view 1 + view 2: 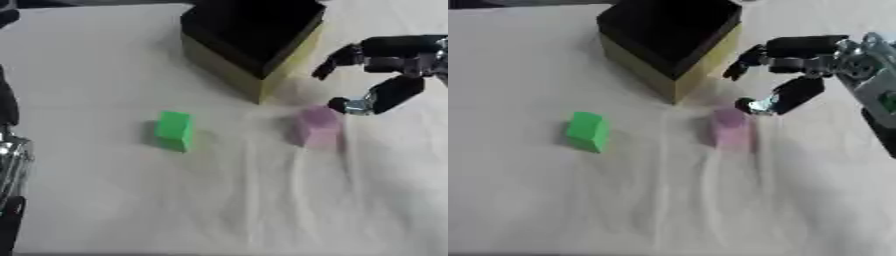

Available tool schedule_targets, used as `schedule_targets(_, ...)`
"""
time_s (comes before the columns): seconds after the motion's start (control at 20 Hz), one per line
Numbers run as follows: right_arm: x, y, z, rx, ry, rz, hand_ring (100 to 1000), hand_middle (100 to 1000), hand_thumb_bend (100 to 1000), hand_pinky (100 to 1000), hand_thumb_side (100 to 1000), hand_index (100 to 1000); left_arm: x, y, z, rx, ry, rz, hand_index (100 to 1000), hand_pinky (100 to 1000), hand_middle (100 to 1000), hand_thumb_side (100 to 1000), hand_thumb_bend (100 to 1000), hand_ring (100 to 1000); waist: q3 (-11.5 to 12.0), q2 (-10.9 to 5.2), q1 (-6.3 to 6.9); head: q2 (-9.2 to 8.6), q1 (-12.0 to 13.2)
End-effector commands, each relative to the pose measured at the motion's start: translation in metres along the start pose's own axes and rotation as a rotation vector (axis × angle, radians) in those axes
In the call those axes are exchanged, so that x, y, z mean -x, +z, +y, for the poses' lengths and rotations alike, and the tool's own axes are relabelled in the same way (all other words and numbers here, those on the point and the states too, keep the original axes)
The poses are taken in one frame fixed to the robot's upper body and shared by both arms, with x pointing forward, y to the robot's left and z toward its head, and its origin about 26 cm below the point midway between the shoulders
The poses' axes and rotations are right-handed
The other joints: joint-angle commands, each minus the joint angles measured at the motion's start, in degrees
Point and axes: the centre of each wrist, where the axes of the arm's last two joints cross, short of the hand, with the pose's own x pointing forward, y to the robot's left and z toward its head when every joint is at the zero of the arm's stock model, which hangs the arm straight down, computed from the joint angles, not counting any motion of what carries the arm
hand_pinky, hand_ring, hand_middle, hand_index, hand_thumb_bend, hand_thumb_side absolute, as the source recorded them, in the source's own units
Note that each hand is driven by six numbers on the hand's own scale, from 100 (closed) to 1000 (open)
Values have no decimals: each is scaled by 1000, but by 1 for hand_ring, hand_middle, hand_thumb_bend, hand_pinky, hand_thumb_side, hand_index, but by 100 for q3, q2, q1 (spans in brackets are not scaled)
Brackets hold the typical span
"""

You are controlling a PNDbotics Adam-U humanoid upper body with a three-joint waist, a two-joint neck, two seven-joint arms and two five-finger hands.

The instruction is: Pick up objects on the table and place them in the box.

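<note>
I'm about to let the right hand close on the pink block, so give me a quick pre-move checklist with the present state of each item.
1. Right hand open, fingers spread: ok.
2. Hand holds nothing: ok.
3. Thumb tip beside the pink block: ok; actual contact: cannot tell.
4. Pink block upright on the table, apart from the box: ok.
5. Box top open to receive it: ok.
6. Green block well away from the path: ok.
</note>
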Motion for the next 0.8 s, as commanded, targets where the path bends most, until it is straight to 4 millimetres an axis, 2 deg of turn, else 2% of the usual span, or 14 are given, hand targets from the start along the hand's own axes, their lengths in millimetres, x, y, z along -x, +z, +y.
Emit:
schedule_targets(0.05,1,5,-5,-180,132,-124,839,760,210,890,715,913,-6,-6,3,11,-12,-29,746,725,705,932,104,725,8,-145,-8,37,23)
schedule_targets(0.8,-6,-1,5,-199,169,-144,856,787,280,891,654,927,-5,-3,6,16,-23,-19,744,724,704,930,103,723,-40,-221,-33,182,169)
